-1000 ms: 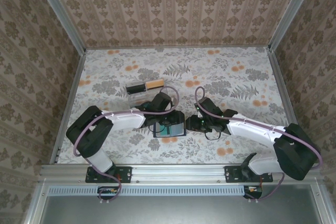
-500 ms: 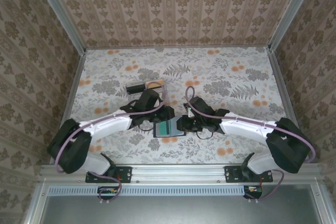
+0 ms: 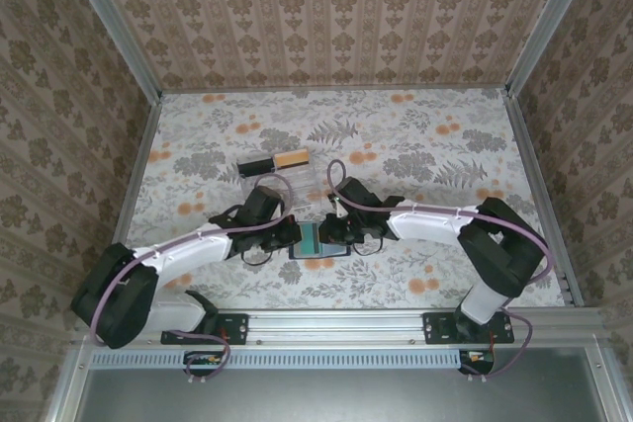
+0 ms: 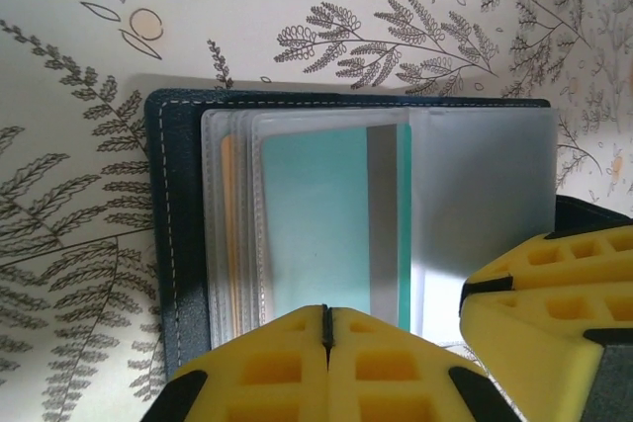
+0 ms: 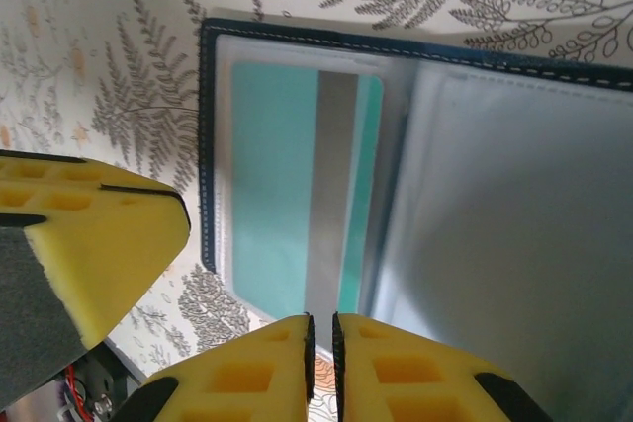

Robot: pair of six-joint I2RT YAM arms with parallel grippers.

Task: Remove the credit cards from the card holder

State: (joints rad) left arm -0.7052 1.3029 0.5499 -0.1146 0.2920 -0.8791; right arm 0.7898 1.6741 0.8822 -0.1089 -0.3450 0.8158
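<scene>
Two yellow-padded grippers meet at the small dark navy folding card holder (image 3: pixel 332 253), which lies opened flat on the floral-patterned table (image 3: pixel 415 145) near its front edge, between the two arms. The left gripper (image 3: pixel 288 235) sits at the holder's left side and the right gripper (image 3: pixel 330 231) at its right. In the left wrist view the left gripper (image 4: pixel 326 338) has its two pads pressed together along a thin seam over the near edge of the card holder (image 4: pixel 173 195); whether they pinch a sleeve I cannot tell. Clear plastic sleeves (image 4: pixel 475 205) fan across the holder's inside, and one holds a teal rectangle with a grey stripe (image 4: pixel 316 224). A thin orange edge (image 4: pixel 226 234) shows behind the leftmost sleeves. The right gripper (image 5: pixel 319 348) has its pads slightly apart, a narrow gap between them, at the edge of the card holder (image 5: pixel 207 145) beside the teal rectangle (image 5: pixel 272 195). Farther back, a black credit card (image 3: pixel 259 164) and a tan-orange credit card (image 3: pixel 291 158) lie side by side on a clear plastic tray (image 3: pixel 259 185), apart from the holder.
</scene>
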